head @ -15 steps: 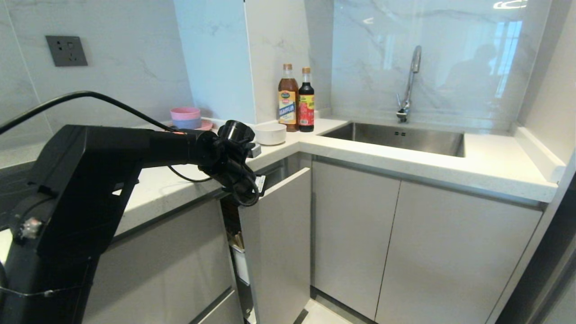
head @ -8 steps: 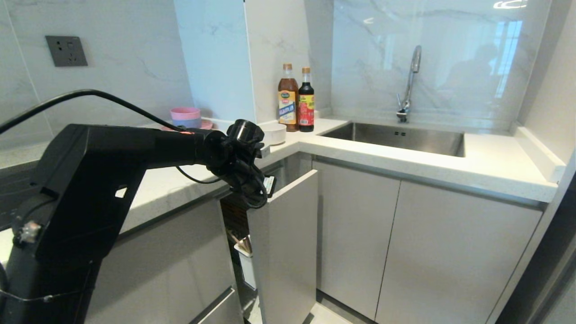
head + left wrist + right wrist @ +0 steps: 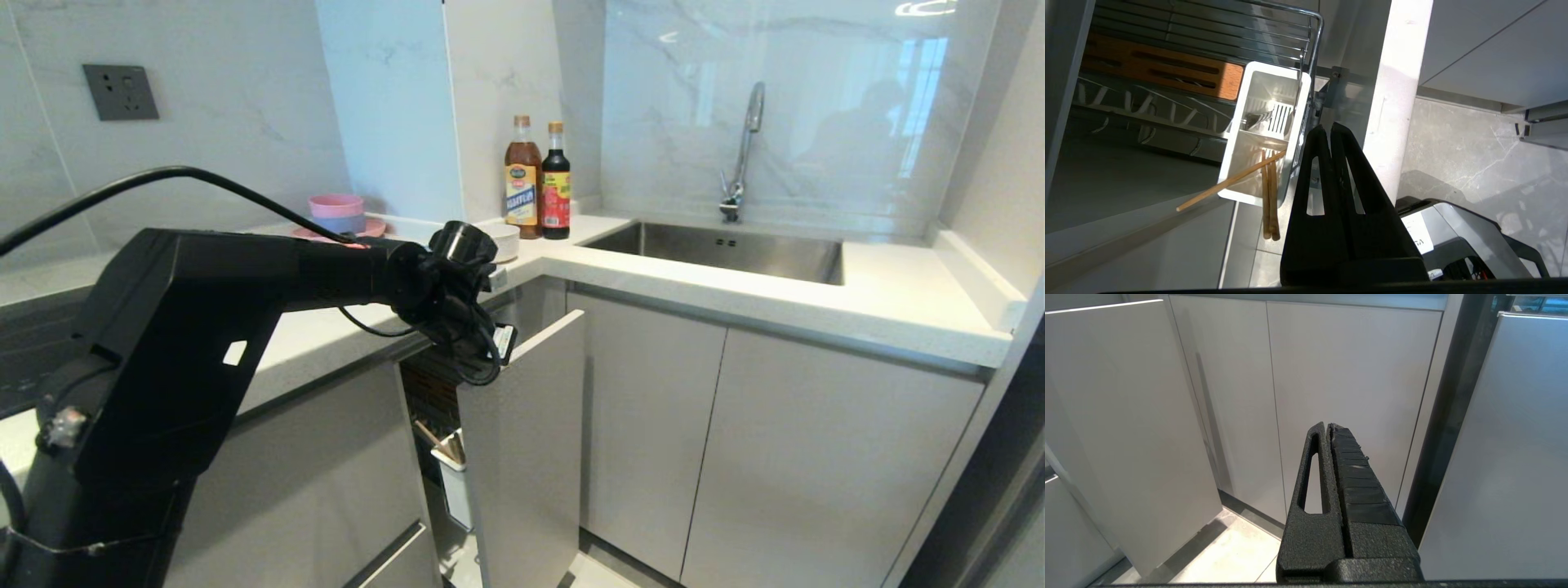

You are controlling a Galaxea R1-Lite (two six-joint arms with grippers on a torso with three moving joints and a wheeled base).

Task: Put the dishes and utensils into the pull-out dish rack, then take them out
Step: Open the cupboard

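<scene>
- Head view: my left hand (image 3: pixel 490 347) sits at the top edge of the flat pale-grey front panel (image 3: pixel 526 457) of the narrow chrome wire pull-out dish rack (image 3: pixel 437 400). I judge it is hooked there because that edge is the only purchase for drawing the rack out. The rack stands partly out of the cabinet under the white stone worktop (image 3: pixel 735 286). The small off-white round bowl (image 3: pixel 504 239) waits on that worktop beside 2 sauce bottles (image 3: pixel 539 180), so I take it loading has yet to reach it. I cannot find the light-blue plate here.
- Left wrist view: my left hand (image 3: pixel 1327 130) has its fingers pressed together with nothing between them, just beside the panel's top edge (image 3: pixel 1392 122). In the rack, a white plastic box with 2 compartments hangs at the front; the long light-wood chopsticks (image 3: pixel 1267 192) lean out of 1, and something metallic glints in the other. The slotted bamboo strip (image 3: pixel 1163 75) lies further back.
- Right wrist view: my right hand (image 3: pixel 1327 428) is closed and empty, parked facing the pale cabinet doors (image 3: pixel 1331 375).
</scene>
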